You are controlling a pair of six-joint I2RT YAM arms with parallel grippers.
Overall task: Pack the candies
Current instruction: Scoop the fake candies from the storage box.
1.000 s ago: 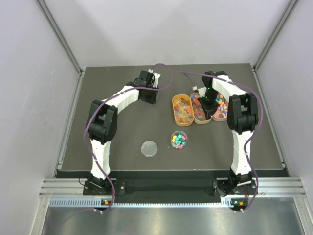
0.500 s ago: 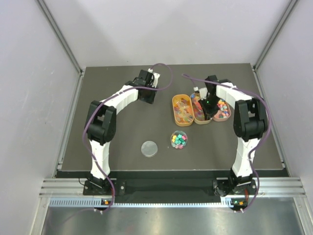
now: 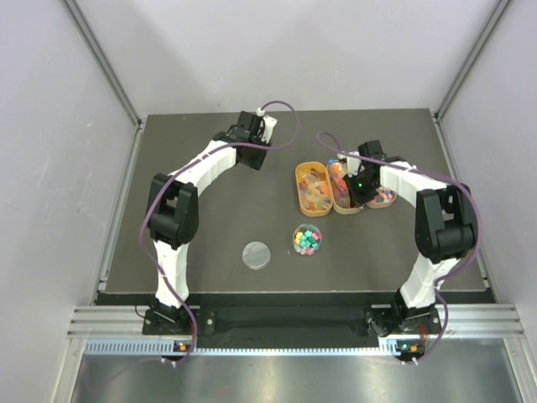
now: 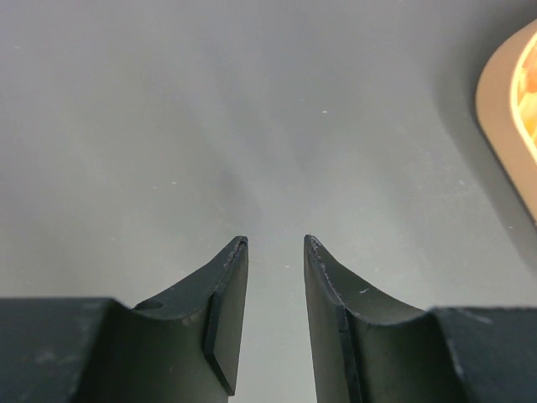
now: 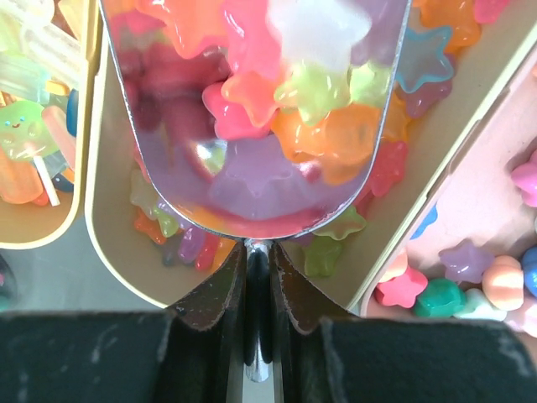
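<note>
The dark grey matte table (image 3: 210,218) carries three trays side by side. The cream oval tray (image 5: 113,227) lies directly under the shiny metal scoop (image 5: 252,168), with the orange oval tray (image 3: 298,186) against it on the scoop's left and the pink oval tray (image 5: 478,201) on its right. Behind the scoop, toward the arm bases, stands a small clear round dish (image 3: 294,239) of candies (image 3: 308,241). A flat clear round lid (image 3: 257,254) lies further left.

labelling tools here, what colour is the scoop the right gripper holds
Shiny silver, mirror-like scoop; best seen in the right wrist view.
</note>
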